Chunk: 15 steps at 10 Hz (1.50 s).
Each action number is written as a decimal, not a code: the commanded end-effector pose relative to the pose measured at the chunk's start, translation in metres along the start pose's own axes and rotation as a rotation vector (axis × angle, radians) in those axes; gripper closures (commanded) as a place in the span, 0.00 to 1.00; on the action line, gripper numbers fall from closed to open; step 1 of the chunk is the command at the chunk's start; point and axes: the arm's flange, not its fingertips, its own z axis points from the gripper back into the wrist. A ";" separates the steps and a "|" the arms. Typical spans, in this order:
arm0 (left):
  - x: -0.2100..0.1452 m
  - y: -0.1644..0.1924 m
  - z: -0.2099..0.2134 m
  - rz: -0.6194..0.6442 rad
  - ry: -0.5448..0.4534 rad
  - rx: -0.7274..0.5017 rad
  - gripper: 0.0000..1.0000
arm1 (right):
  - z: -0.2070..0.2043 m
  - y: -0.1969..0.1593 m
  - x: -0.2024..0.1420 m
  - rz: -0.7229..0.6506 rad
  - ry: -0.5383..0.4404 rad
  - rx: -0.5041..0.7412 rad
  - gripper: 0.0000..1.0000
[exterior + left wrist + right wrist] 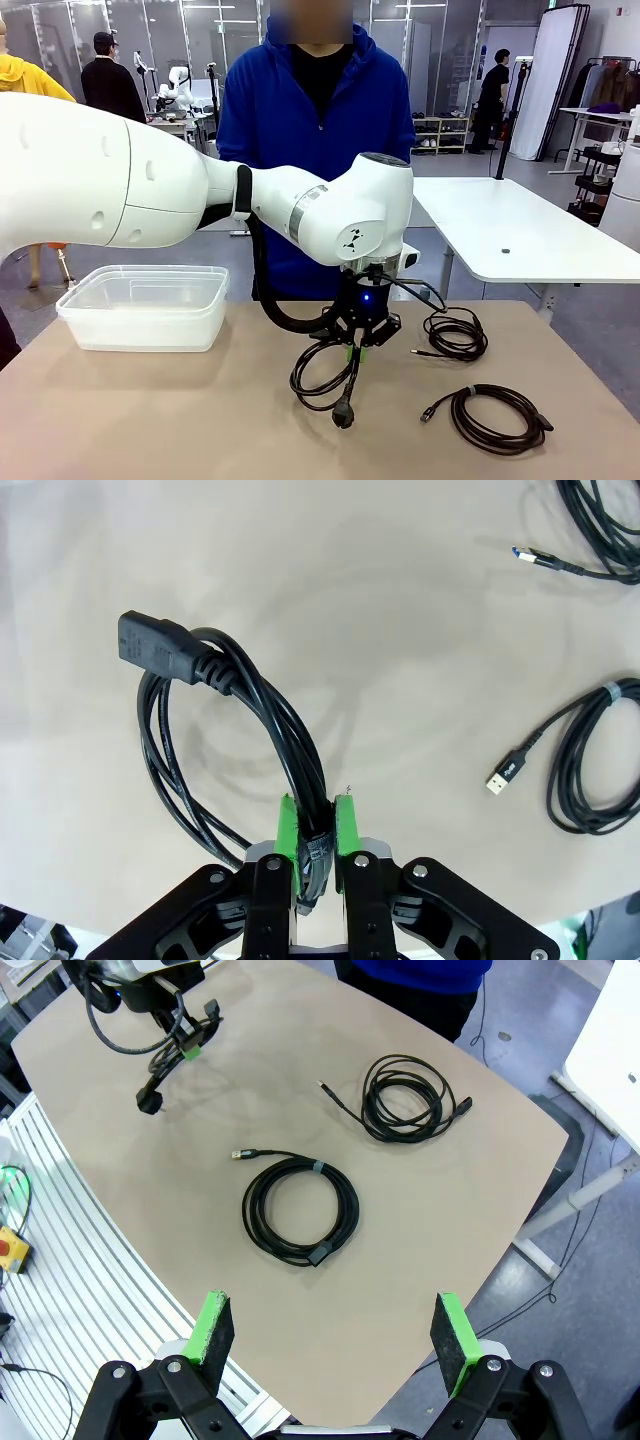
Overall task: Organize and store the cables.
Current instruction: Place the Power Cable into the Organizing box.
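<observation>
The left gripper (pixel 352 348) is clamped shut on a coiled black power cable (pixel 320 378), which hangs from it right of a clear plastic container (pixel 140 325). Farther right of the container, a far coil (pixel 455 333) and a near coil (pixel 495 418) lie on the table (pixel 150 420). The right gripper (pixel 332 1320) is spread wide and holds nothing.

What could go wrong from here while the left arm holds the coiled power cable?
1. The left gripper pinches only one side of the power cable, so the loose loops may slip out or uncoil in transit.
2. Its plug hangs lowest, close to the table, and could drag there or catch on the rim of the clear bin if carried that way.
</observation>
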 end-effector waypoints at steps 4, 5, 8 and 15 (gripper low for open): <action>0.000 0.000 0.000 0.000 0.000 0.000 0.83 | -0.001 0.000 -0.003 0.015 0.000 0.008 0.00; -0.001 -0.001 0.016 -0.113 -0.051 -0.015 0.83 | -0.001 0.000 -0.003 0.015 0.000 0.008 0.00; 0.003 0.034 0.065 -0.111 -0.085 -0.047 0.83 | -0.001 0.000 -0.003 0.015 0.000 0.008 0.00; -0.007 0.194 0.141 -0.168 -0.295 -0.112 0.83 | -0.001 0.000 -0.003 0.015 0.000 0.008 0.00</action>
